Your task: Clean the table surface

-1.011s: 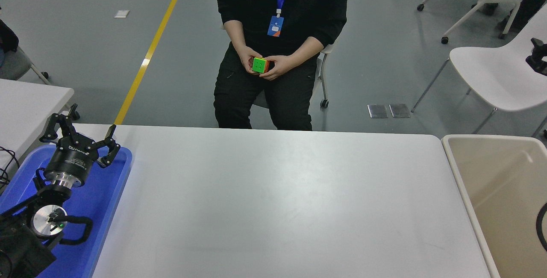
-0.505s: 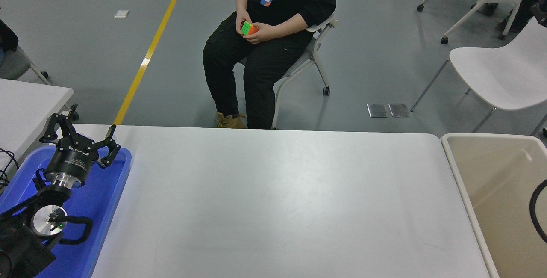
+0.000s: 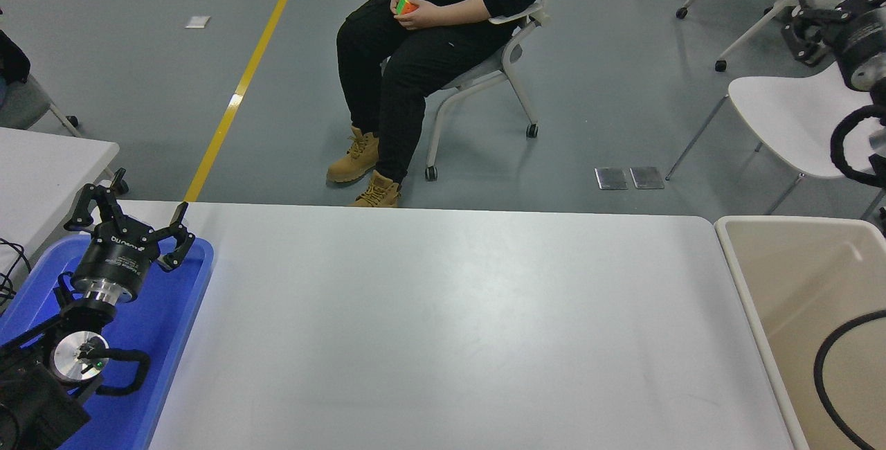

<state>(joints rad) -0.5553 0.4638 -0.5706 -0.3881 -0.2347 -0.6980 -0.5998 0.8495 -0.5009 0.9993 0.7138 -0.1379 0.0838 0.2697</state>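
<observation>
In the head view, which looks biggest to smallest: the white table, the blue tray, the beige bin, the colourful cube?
1. White table, by far.
2-3. Beige bin and blue tray: both cut off by the picture's edges, so unsure.
4. Colourful cube, tiny, though also farthest away.

Grey floor (image 3: 138,90) with a yellow line (image 3: 243,79) — white chairs (image 3: 796,118) at right

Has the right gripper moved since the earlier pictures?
Yes. The right gripper has risen further into view at the upper right, high above the beige bin, where only a bit of it showed before.
</observation>
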